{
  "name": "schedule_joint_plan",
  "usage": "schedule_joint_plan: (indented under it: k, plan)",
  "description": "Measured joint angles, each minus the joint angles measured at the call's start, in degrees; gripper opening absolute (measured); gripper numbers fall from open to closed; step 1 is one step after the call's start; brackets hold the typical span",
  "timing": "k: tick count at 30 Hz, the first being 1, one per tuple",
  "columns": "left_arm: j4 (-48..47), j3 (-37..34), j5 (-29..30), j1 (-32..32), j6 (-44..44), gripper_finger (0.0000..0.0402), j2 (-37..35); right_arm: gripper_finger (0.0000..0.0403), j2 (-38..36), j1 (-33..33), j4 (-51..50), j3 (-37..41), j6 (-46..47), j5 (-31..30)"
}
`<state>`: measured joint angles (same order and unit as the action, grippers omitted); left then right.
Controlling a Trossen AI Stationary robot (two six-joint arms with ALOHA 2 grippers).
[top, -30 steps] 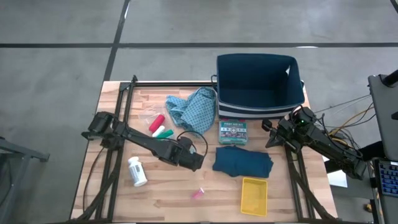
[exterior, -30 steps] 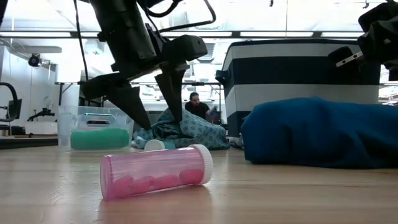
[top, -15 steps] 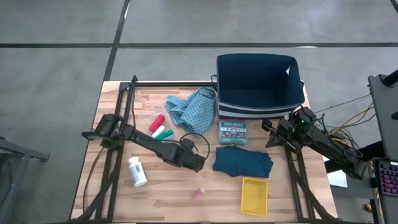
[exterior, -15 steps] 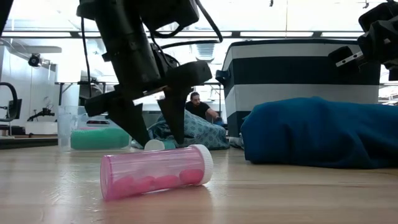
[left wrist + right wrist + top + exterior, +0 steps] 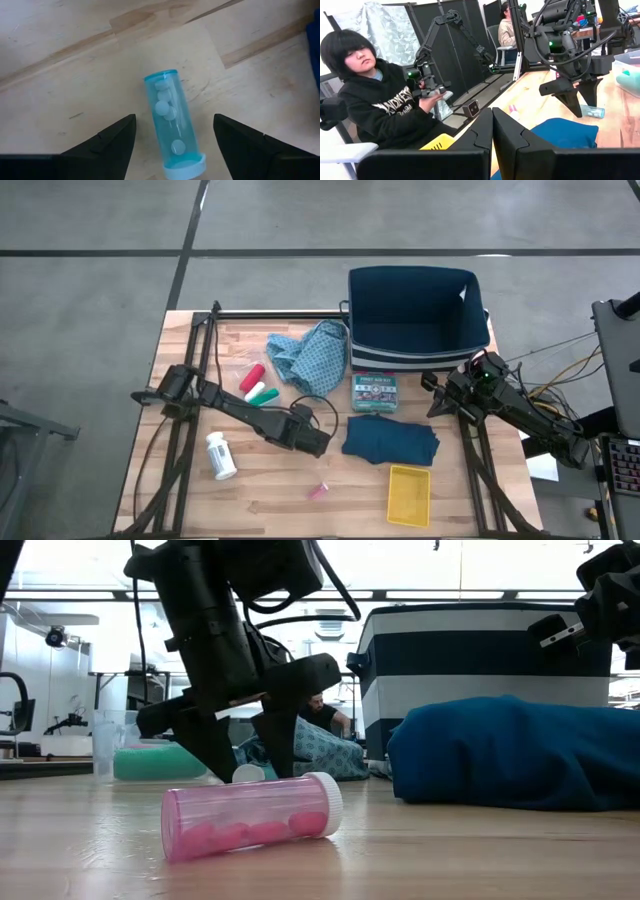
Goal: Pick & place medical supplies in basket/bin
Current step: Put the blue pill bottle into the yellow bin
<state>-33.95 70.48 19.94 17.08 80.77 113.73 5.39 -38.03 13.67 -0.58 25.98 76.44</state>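
Note:
My left gripper (image 5: 174, 131) is open and hangs low over a clear blue pill tube (image 5: 171, 125) with a white cap, which lies on its side on the wood. One finger stands on each side of the tube, apart from it. In the low view only the tube's cap (image 5: 247, 773) shows between the fingers. A pink tube (image 5: 250, 816) lies nearer the table's near edge. The white pill bottle (image 5: 220, 455), the red, green and white cylinders (image 5: 256, 385), the light-blue patterned cloth (image 5: 310, 355) and the dark teal cloth (image 5: 390, 438) all lie on the table. My right gripper (image 5: 492, 131) is shut and waits by the right edge.
A navy bin with a white stripe (image 5: 418, 320) stands at the table's far right. A green-and-white box (image 5: 375, 391) lies before it, and a yellow tray (image 5: 409, 492) sits near the near edge. A person sits beyond the table in the right wrist view.
My left gripper has come down toward the table, staying open, until its fingers straddle the blue tube. Nothing else has moved.

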Motion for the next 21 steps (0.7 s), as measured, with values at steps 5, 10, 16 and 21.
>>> schedule_joint_plan:
  k: [5, 10, 16, 21]
  plan:
    - [0.26, 0.0, -0.15, 0.0, 0.04, 0.0224, 0.0, 0.0008, 0.0, -0.01, 0.0, 0.0, 0.0, 0.0]
    - [0.46, 0.0, -0.28, 0.0, 0.2, 0.0186, 0.0, 0.0008, 0.0, -0.01, 0.0, 0.0, 0.0, 0.0]
    - [2.09, 0.0, -0.57, 0.02, 0.17, 0.0155, 0.0, 0.0008, 0.0, -0.01, -0.02, 0.0, 0.0, 0.0]
    - [2.56, 0.0, -0.57, 0.02, -0.38, 0.0136, 0.0, 0.0008, 0.0, 0.01, -0.02, 0.0, 0.0, 0.0]
